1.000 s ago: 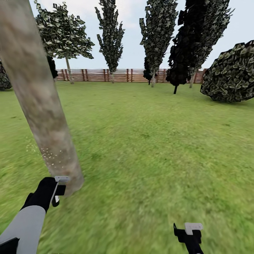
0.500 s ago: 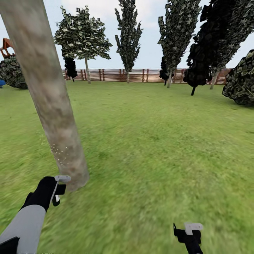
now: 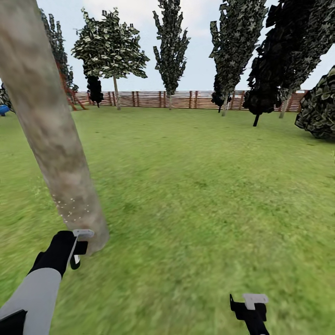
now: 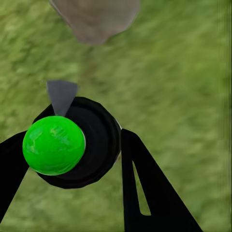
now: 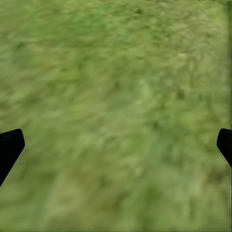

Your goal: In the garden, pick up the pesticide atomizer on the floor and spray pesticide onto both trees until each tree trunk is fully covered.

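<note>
My left gripper (image 4: 72, 157) is shut on the pesticide atomizer (image 4: 53, 145), which has a bright green round top, a black body and a grey nozzle. In the head view the left gripper (image 3: 74, 253) hangs low, just in front of the foot of a thick grey-tan tree trunk (image 3: 51, 135). Fine white specks dot the bark low on that trunk. In the left wrist view, the base of the tree trunk (image 4: 94, 19) lies just beyond the nozzle. My right gripper (image 3: 251, 314) is low over the grass; its fingers stand wide apart with nothing between them (image 5: 116, 145).
Green lawn (image 3: 200, 186) stretches to a brown slat fence (image 3: 186, 99) at the back. A leafy tree with a thin pale trunk (image 3: 116, 95) and several dark narrow conifers (image 3: 171, 42) stand along it. A dark bush (image 3: 321, 111) sits at the right edge.
The background has barely shifted, but the near trunk now sits slightly further left in the picture. Both arms keep their place and the left gripper still holds the atomizer.
</note>
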Robot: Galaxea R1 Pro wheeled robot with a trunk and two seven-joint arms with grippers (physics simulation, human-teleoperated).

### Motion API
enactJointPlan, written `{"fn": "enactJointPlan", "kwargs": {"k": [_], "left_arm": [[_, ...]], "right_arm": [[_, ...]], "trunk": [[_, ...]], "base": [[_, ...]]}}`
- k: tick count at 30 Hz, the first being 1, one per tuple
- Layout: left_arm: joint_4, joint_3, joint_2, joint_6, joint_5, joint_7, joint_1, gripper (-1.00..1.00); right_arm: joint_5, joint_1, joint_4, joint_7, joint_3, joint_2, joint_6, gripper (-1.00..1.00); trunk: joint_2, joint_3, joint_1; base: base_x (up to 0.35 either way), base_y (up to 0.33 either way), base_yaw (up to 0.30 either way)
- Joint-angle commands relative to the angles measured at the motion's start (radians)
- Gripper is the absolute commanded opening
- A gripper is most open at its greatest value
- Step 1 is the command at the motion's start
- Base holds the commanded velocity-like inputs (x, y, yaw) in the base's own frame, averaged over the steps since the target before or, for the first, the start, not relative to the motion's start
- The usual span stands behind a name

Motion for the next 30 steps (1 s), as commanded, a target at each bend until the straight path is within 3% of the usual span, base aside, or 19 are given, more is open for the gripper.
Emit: {"fn": "enactJointPlan", "kwargs": {"k": [1,7,15,17,20,22,26,30], "left_arm": [[-0.002,0.003,-0.001,0.003,-0.011,-0.01,-0.001,-1.0],[-0.003,0.002,0.001,0.003,-0.011,-0.01,-0.004,-1.0],[-0.001,-0.002,-0.003,0.007,-0.011,-0.008,-0.053,-1.0],[0.0,-0.005,-0.001,0.054,-0.012,-0.008,-0.108,-1.0],[-0.002,-0.007,0.01,0.114,-0.013,-0.011,-0.137,-1.0],[-0.002,-0.008,0.017,0.123,-0.013,-0.014,-0.149,-1.0],[-0.004,-0.011,-0.001,0.125,-0.014,-0.016,-0.155,-1.0],[-0.025,-0.011,-0.001,0.127,-0.015,-0.016,-0.163,-1.0]], "right_arm": [[0.011,-0.001,0.001,-0.004,-0.006,0.0,-0.003,1.0],[0.011,-0.001,0.001,-0.004,-0.006,0.0,-0.003,1.0],[0.011,-0.001,0.001,-0.004,-0.006,0.001,-0.002,1.0],[0.011,-0.001,0.001,-0.004,-0.006,0.001,-0.002,1.0],[0.011,-0.001,0.001,-0.004,-0.006,0.001,-0.002,1.0],[0.011,-0.001,0.001,-0.004,-0.006,0.001,-0.003,1.0],[0.011,-0.001,0.001,-0.004,-0.006,0.0,-0.003,1.0],[0.011,-0.001,0.001,-0.004,-0.007,0.0,-0.002,1.0]], "trunk": [[0.0,-0.001,0.0],[0.0,-0.001,0.0],[0.0,-0.001,0.0],[0.0,-0.001,0.0],[0.0,-0.001,0.0],[0.0,-0.001,0.0],[0.0,-0.001,0.0],[0.0,-0.001,0.0]], "base": [[0.001,-0.276,0.085],[0.066,-0.265,0.241],[0.114,-0.093,0.277],[0.003,-0.002,0.278],[0.0,0.0,0.278],[0.0,0.0,0.238],[0.032,-0.031,0.062],[0.188,-0.19,0.002]]}}
